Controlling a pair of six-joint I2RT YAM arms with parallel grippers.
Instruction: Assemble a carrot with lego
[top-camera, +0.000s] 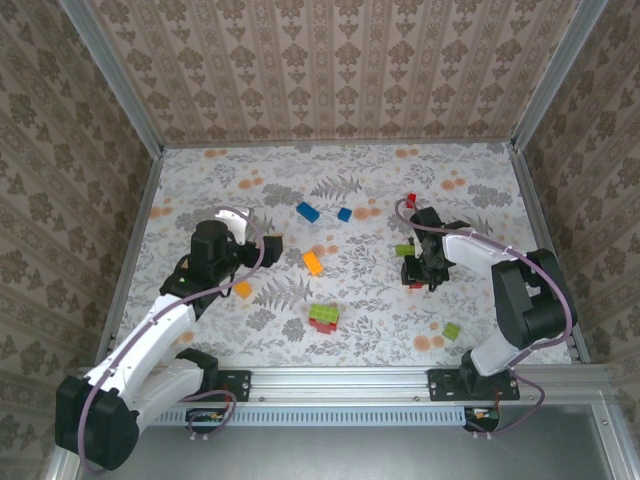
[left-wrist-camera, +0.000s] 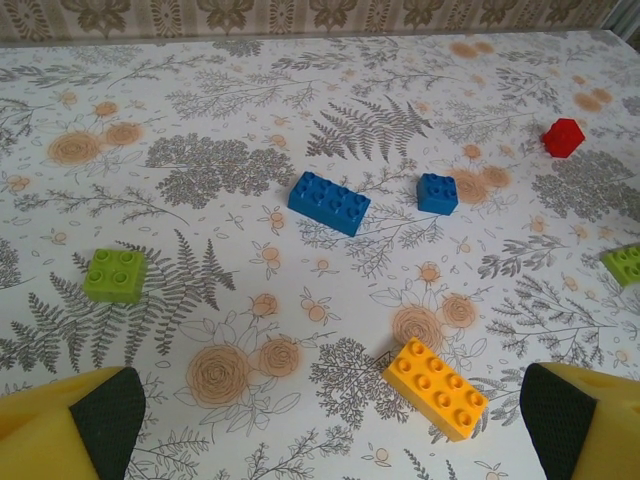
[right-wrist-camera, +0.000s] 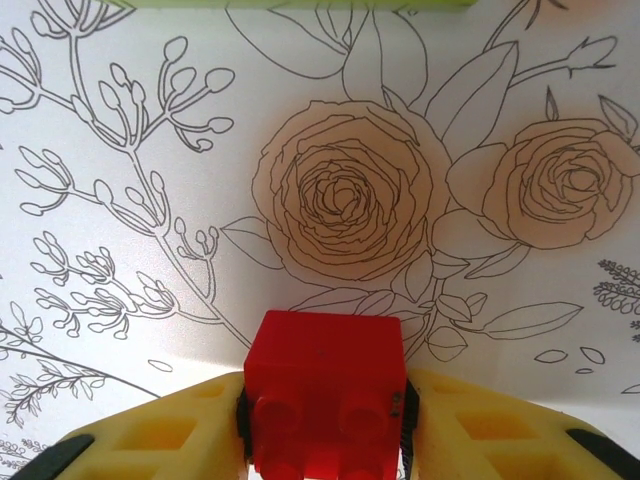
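Note:
My right gripper (right-wrist-camera: 325, 415) is shut on a small red lego brick (right-wrist-camera: 325, 385), its yellow fingers (right-wrist-camera: 180, 435) pressing the brick from both sides just above the flowered table. In the top view this gripper (top-camera: 418, 272) sits right of centre, beside a green brick (top-camera: 404, 250). My left gripper (top-camera: 271, 243) is open with nothing in it. Its fingers (left-wrist-camera: 100, 425) stand wide apart, with an orange oblong brick (left-wrist-camera: 437, 388) on the table just ahead, nearer the right one. A green brick stacked on a red one (top-camera: 322, 318) lies near the front middle.
Loose bricks lie about: a blue oblong (left-wrist-camera: 329, 203), a blue square (left-wrist-camera: 437, 193), a red one (left-wrist-camera: 563, 137), a green square (left-wrist-camera: 115, 274), a small orange one (top-camera: 242, 289) and a green one (top-camera: 452, 330). Patterned walls and metal rails (top-camera: 135, 230) enclose the table.

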